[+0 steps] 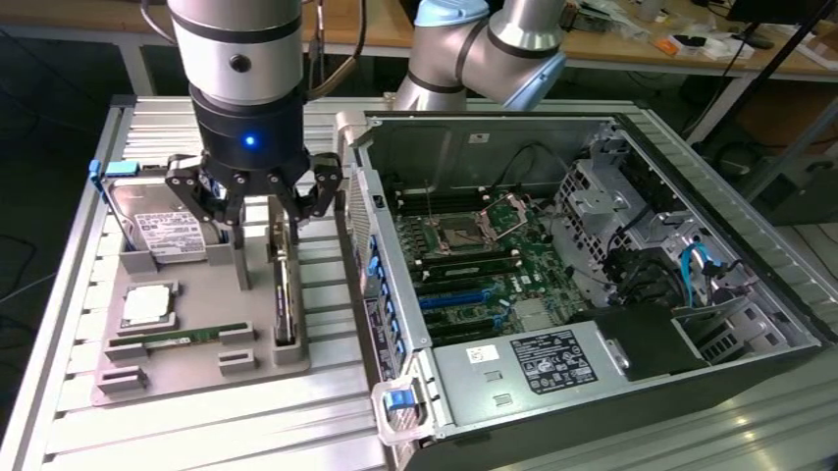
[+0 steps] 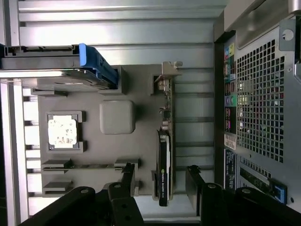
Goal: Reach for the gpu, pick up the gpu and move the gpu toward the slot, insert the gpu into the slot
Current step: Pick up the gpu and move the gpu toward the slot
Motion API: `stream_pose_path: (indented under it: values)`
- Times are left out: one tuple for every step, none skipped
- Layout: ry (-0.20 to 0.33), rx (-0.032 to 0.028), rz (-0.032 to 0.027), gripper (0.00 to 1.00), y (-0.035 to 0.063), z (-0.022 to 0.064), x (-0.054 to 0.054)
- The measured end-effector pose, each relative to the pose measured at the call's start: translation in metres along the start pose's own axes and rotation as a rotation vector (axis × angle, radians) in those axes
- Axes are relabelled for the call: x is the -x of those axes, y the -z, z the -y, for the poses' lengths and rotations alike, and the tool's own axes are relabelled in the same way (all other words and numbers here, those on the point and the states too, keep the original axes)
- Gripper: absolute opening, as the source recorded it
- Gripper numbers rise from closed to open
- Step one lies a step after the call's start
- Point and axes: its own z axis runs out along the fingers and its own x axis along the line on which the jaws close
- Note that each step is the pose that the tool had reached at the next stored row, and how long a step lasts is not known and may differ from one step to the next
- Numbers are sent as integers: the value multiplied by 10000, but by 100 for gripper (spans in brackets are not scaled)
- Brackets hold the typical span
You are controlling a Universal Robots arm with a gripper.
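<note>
One step of three, the reach, looks nearly done, we judge. Open grey metal computer case [image 1: 497,147]; at its 9 o'clock in the exterior view, a flat grey fixture plate [image 1: 196,378]. Black-fingered gripper [image 1: 266,211] hovers over it, jaws spread, empty, above the thin dark gpu card [image 1: 283,294], which stands on edge in its holder. Long bright-blue slot [image 1: 461,292] is vacant; pickup and insertion not yet done.

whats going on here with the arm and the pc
A robot arm's open end effector hangs just above the thin dark graphics card with a silvery bracket, which stands on edge in a grey holder tray. Nothing is gripped yet. The long bright-blue slot on the green motherboard in the open computer case has no card in it.
</note>
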Motion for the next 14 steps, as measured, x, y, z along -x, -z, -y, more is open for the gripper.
stream_pose_path:
  values:
    - [-117,0,2,56,-18,0,2]
    - [-231,0,5,56,-36,1,4]
    - [-345,0,8,56,-55,1,7]
    - [-440,0,10,56,-73,2,11]
    - [-514,0,11,56,-89,2,16]
    - [-611,0,14,56,-121,2,23]
    - [-626,0,14,56,-138,2,25]
    - [-626,0,14,56,-157,3,27]
    - [-617,-1,12,56,-179,3,30]
    - [-565,-2,7,56,-199,4,34]
    - [-460,-1,4,56,-218,4,38]
    - [-332,0,1,56,-236,4,41]
    - [-173,-1,-4,56,-255,4,44]
    - [-31,0,-7,56,-272,5,47]
